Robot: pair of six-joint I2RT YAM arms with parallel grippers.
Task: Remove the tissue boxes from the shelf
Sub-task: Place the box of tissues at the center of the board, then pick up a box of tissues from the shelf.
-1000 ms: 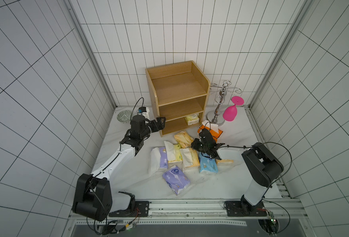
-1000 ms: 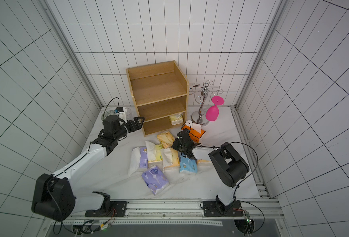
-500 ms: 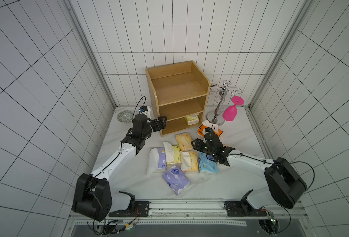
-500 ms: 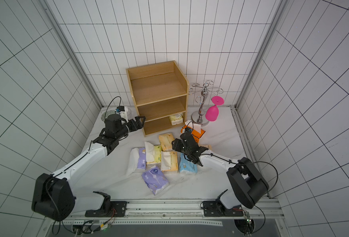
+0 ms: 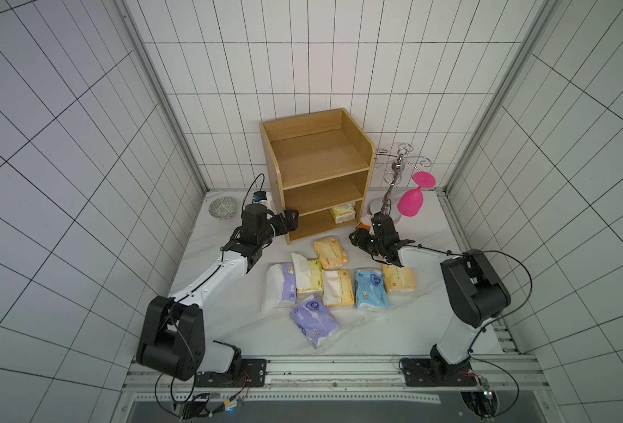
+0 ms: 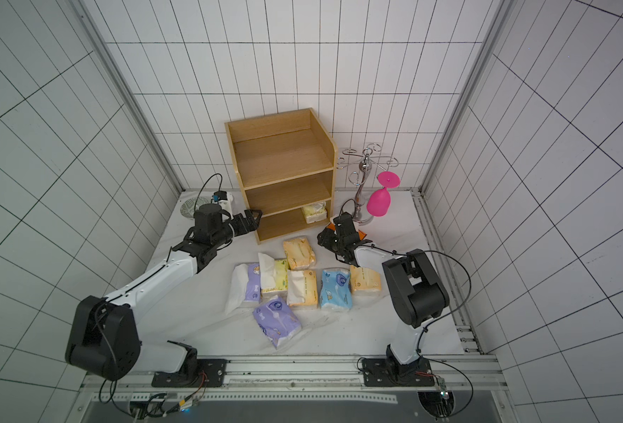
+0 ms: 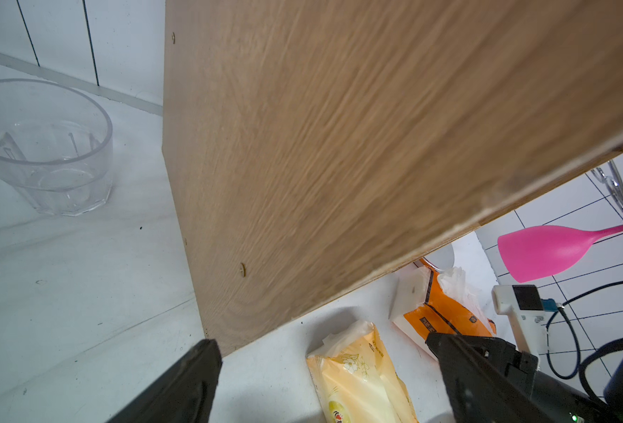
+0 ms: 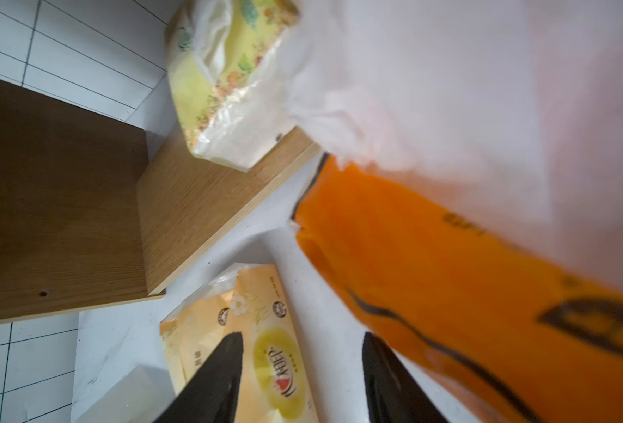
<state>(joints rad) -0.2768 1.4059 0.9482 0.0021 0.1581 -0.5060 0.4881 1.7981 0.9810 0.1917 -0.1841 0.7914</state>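
Your left claw [image 5: 290, 219] stands with jaws apart and empty, just beside the shelf [image 5: 317, 157], at its left side wall. Your right claw [image 8: 302, 340] is apart too, gripping nothing, with the bright orange pack [image 7: 445, 315] just beside one finger. One yellow pack [image 5: 343, 213] lies on the bottom tier. The other tissue boxes [image 5: 337, 287] lie on the surface [image 5: 229, 322] in front.

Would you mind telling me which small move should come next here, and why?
Probably ease the right tool toward the yellow pack, the only one on the shelf, at the right end of its bottom tier. That tool is open and empty beside the bright orange pack, close to that end; the left tool is by the opposite corner.
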